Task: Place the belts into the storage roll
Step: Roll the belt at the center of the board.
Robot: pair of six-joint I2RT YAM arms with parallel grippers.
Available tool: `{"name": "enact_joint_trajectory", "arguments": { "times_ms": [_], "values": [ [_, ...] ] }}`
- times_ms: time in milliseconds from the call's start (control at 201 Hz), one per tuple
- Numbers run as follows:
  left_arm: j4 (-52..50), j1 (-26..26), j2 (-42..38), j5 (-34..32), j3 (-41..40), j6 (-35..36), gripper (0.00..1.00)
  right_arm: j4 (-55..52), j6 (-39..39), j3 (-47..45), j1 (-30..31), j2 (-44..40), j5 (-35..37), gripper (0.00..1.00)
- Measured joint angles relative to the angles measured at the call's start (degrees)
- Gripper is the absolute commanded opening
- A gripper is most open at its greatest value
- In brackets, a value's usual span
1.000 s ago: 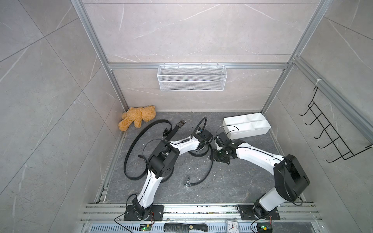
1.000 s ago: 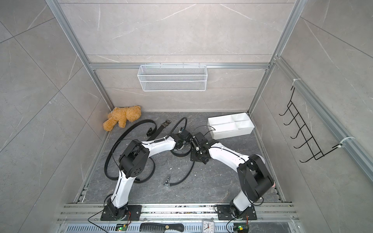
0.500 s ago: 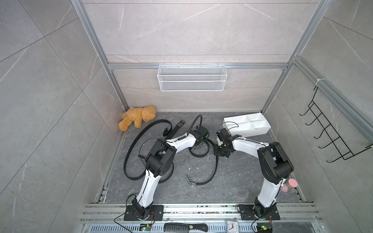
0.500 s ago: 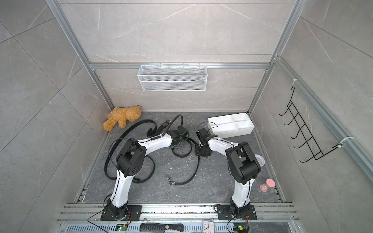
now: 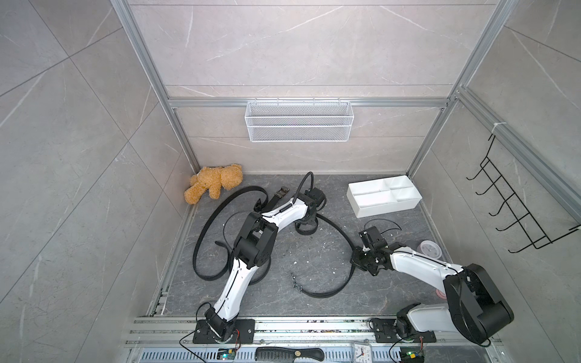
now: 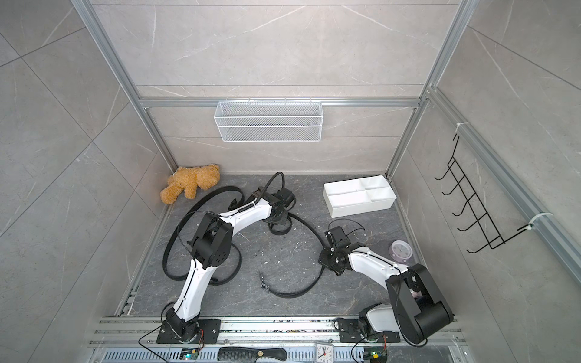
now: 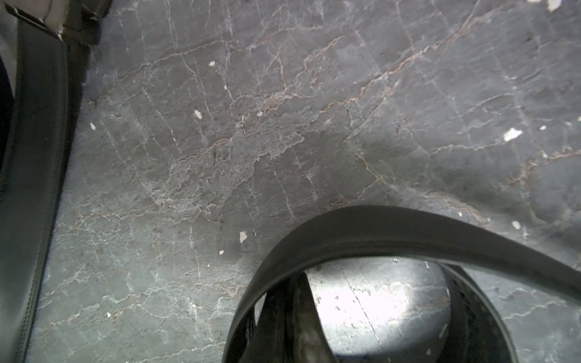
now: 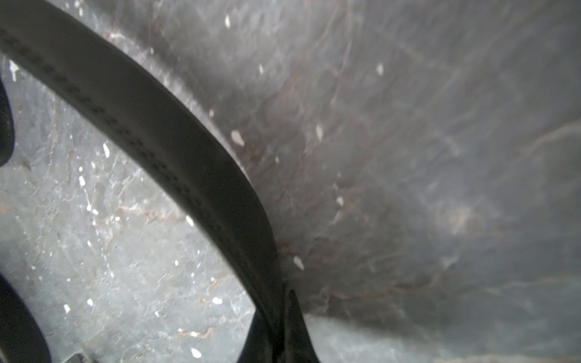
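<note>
One black belt (image 5: 341, 234) runs from a small coil under my left wrist, past my right gripper, to its buckle (image 5: 294, 282) on the floor. My left gripper (image 5: 309, 220) is shut on the coiled end; the left wrist view shows its fingers (image 7: 292, 314) pinching the strap inside the ring. My right gripper (image 5: 355, 259) is shut on the same belt mid-length, seen in the right wrist view (image 8: 279, 333). A second belt (image 5: 207, 223) loops at the left, with its buckle (image 5: 281, 191) at the back. The white storage roll (image 5: 383, 196) stands at the back right, its compartments holding nothing.
A teddy bear (image 5: 215, 185) lies in the back left corner. A wire basket (image 5: 298, 125) hangs on the back wall and a black hook rack (image 5: 518, 213) on the right wall. A round clear lid (image 5: 429, 250) lies just behind my right arm.
My right gripper has closed on the belt and drawn back toward the front right. My left gripper has stayed shut on the coil.
</note>
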Motion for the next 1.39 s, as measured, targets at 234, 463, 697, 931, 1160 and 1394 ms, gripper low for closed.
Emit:
{"name": "enact_joint_trajectory", "arguments": {
  "times_ms": [234,463,697,931,1160,1394],
  "values": [
    [0.6,0.0,0.0,0.0,-0.5,0.0,0.00,8.2,11.1,5.6,14.4,9.3,-1.5,0.00],
    [3.0,0.0,-1.2,0.3,-2.9,0.0,0.00,25.0,20.0,12.4,18.5,22.0,-4.0,0.21],
    [6.7,0.0,-2.8,0.6,-6.3,0.0,0.00,14.7,14.8,18.1,18.1,20.4,-4.2,0.66],
    [8.9,0.1,-3.9,1.3,-8.3,0.0,0.00,0.5,-0.9,21.6,6.8,13.7,-3.2,0.69],
    [9.9,0.2,-4.4,1.6,-9.2,0.0,0.00,-3.7,-14.6,34.3,1.4,23.9,-4.5,0.72],
    [10.5,0.3,-4.6,1.9,-9.7,0.0,0.00,-6.1,-24.0,46.4,0.9,33.6,-2.6,0.69]
  ]
}}
